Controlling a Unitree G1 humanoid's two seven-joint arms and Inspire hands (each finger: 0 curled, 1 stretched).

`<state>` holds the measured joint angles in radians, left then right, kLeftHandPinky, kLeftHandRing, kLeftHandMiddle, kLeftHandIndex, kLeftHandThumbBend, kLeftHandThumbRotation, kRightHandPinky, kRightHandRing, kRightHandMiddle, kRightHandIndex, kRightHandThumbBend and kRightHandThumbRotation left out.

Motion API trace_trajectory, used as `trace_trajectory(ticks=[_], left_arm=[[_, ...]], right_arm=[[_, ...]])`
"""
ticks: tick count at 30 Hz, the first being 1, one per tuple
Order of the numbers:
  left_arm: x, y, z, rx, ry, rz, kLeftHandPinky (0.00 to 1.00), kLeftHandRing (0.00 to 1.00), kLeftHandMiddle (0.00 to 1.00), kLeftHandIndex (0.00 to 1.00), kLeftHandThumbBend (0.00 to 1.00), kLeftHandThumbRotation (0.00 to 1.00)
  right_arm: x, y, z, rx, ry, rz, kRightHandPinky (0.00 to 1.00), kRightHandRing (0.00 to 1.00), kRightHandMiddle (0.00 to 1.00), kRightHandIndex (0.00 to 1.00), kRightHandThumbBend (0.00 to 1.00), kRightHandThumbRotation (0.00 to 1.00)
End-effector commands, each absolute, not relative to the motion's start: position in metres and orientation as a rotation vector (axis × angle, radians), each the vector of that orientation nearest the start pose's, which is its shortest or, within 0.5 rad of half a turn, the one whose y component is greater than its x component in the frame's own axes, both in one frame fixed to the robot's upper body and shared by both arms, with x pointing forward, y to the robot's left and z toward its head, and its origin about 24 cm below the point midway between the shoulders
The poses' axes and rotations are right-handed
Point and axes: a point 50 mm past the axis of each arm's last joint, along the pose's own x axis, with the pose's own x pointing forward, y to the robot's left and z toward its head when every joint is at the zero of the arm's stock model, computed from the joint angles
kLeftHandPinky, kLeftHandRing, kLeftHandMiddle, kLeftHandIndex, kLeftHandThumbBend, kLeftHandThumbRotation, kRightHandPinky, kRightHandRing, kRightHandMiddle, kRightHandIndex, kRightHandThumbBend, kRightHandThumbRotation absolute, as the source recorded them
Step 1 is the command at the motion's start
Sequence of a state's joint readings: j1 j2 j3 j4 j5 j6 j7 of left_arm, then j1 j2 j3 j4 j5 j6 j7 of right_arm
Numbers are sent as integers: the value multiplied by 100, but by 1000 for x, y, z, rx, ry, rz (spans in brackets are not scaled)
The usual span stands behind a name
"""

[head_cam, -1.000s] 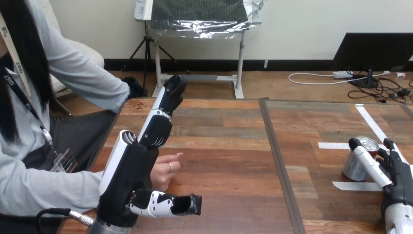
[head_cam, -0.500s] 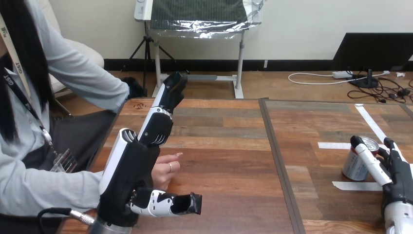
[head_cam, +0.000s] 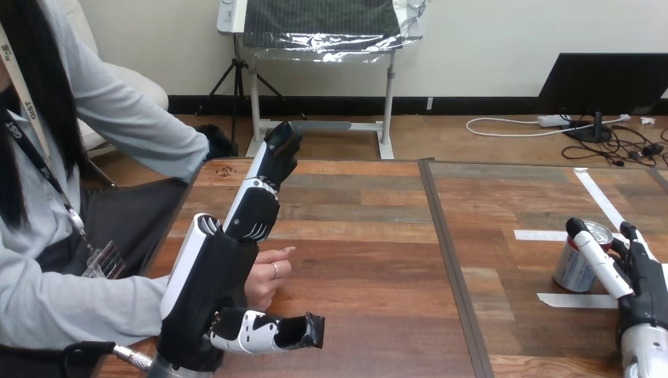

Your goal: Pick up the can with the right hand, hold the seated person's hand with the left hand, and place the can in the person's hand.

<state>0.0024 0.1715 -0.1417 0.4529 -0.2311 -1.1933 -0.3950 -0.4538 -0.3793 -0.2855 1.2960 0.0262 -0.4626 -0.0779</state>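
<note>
A silver can (head_cam: pixel 573 266) with a red top stands on the table at the right, near strips of white tape. My right hand (head_cam: pixel 644 277) is at the can's near right side, open. One of its white fingers (head_cam: pixel 597 258) lies straight along the can's front and the others point up beside its right edge. My left hand (head_cam: pixel 211 277) is raised at the table's left, open, with its fingers stretched away across the table and its thumb sticking out to the right. The person's hand (head_cam: pixel 268 277) rests on the table just right of my left palm, partly hidden behind it.
White tape strips (head_cam: pixel 569 299) mark the table around the can. A seam (head_cam: pixel 446 252) runs down the table's middle. The person sits at the left edge, one sleeve (head_cam: pixel 134 118) reaching over the far left corner.
My left hand has not moved. The right hand's finger at the can has not moved either. The can and the person's hand stay where they were.
</note>
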Motion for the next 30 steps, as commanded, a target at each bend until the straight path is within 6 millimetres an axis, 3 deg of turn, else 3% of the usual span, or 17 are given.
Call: trace_trajectory(ticks=[1, 20, 30], left_arm=[[213, 152, 62, 88, -818, -390, 100, 100, 100, 100, 100, 65], [212, 153, 62, 83, -836, -381, 100, 100, 100, 100, 100, 67], [213, 153, 62, 87, -852, -384, 100, 100, 100, 100, 100, 68]], right_arm=[[287, -291, -20, -164, 284, -386, 94, 93, 93, 97, 100, 62], [289, -290, -21, -229, 320, -374, 90, 90, 91, 96, 100, 65], [293, -288, -20, -205, 325, -365, 89, 90, 92, 97, 100, 61]])
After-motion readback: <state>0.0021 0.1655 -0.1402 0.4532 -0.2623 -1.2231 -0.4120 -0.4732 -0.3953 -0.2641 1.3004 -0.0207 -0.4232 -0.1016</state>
